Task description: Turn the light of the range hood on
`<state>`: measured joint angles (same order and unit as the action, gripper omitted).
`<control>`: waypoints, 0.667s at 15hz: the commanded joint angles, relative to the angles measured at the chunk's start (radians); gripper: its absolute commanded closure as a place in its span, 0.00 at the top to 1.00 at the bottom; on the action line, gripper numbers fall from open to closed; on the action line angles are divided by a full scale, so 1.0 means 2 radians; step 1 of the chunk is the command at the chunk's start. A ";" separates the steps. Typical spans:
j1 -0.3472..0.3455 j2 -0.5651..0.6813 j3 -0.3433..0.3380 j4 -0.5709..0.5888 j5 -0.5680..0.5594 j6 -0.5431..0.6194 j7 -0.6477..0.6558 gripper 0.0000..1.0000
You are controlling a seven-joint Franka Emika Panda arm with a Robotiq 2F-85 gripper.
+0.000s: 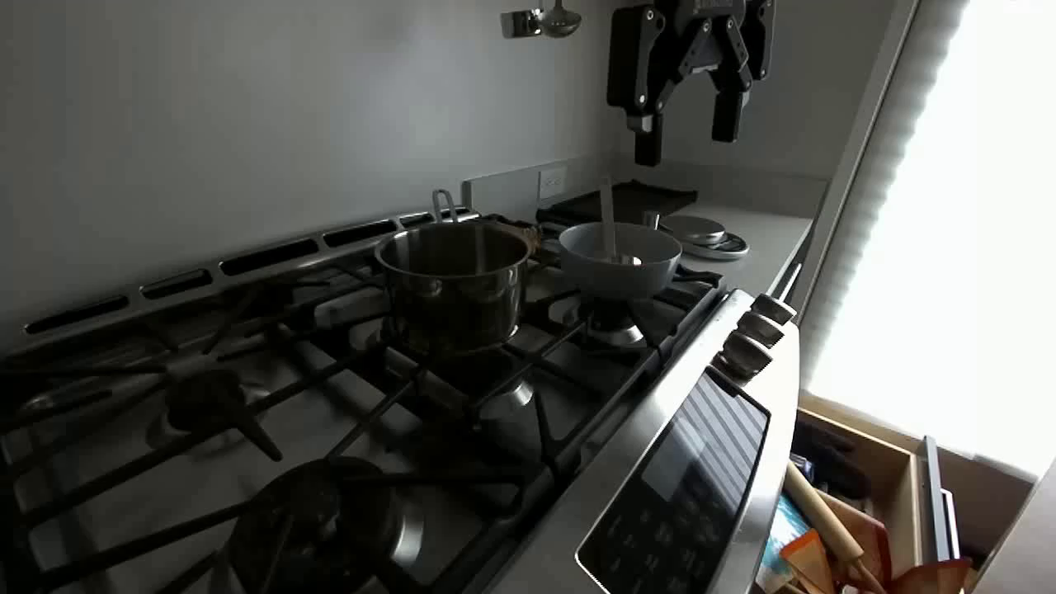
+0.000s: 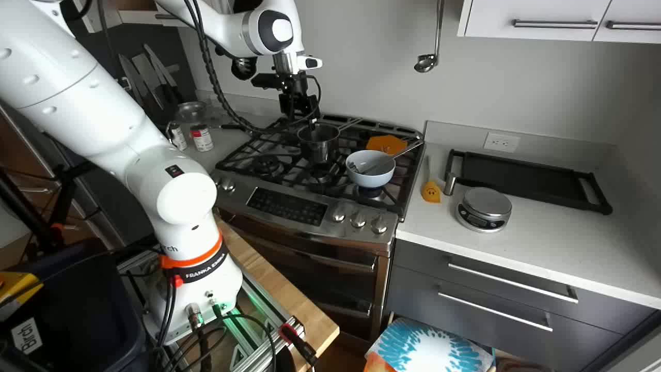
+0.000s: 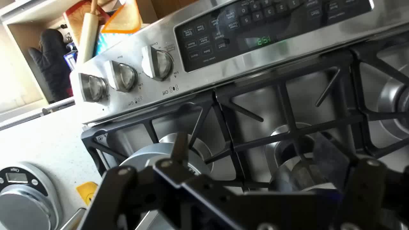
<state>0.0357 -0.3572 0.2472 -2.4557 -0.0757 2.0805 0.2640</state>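
The range hood and its lamp are out of view in all frames. No warm yellowish glow shows on the steel stove top (image 1: 462, 379); the light there is dim and grey, with white daylight from the window (image 1: 949, 247). My gripper (image 1: 688, 132) is open and empty, pointing down above the stove in front of the wall. In an exterior view the gripper (image 2: 311, 114) appears above and just behind the steel pot. In the wrist view the two fingers of the gripper (image 3: 256, 155) stand wide apart, with burners and grates seen between them.
A steel pot (image 1: 454, 309) and a white bowl (image 1: 620, 272) with a utensil stand on the grates. Ladles (image 1: 561, 21) hang from above near the gripper. Control knobs (image 3: 156, 62) line the stove front. A scale (image 2: 484, 209) and black tray (image 2: 526, 178) lie on the counter.
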 commanded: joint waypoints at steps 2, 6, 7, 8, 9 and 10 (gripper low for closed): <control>0.012 0.001 -0.011 0.001 -0.004 -0.001 0.004 1.00; 0.012 0.001 -0.011 0.001 -0.004 -0.001 0.004 1.00; 0.019 -0.004 -0.019 -0.001 0.013 0.006 -0.019 1.00; 0.026 -0.018 -0.035 -0.001 0.039 0.012 -0.051 1.00; 0.032 -0.032 -0.048 -0.002 0.060 0.020 -0.076 1.00; 0.037 -0.051 -0.064 -0.001 0.078 0.019 -0.105 0.99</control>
<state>0.0654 -0.3690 0.2080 -2.4493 -0.0194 2.1031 0.1925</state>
